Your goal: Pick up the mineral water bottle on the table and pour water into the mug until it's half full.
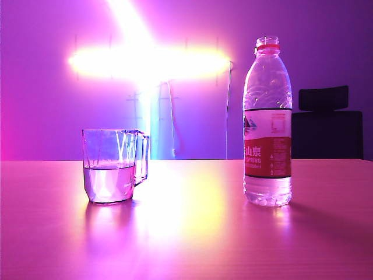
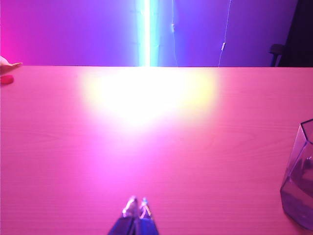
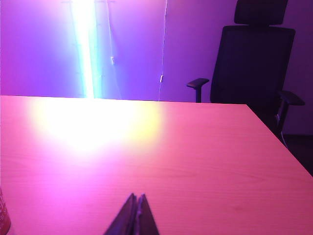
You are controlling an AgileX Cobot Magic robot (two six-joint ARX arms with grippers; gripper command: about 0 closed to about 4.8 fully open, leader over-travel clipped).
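Mineral water bottle (image 1: 267,122) stands upright and uncapped on the table (image 1: 192,233), well apart from the mug (image 1: 113,166), which already holds water (image 1: 108,182) to roughly half. Left gripper (image 2: 137,204) and right gripper (image 3: 136,199) are both clenched, empty, well above bare tabletop. Any further pour should be slight; check the level first.

Back wall (image 1: 46,105) lit pink-purple. Bright light bar (image 1: 148,62) glares horizontally across it, crossed by a vertical strip (image 3: 84,49) running white to cyan. Thin cables (image 1: 170,119) hang down the wall. Black high-back office chair (image 3: 254,63) with armrests stands at the far right side.
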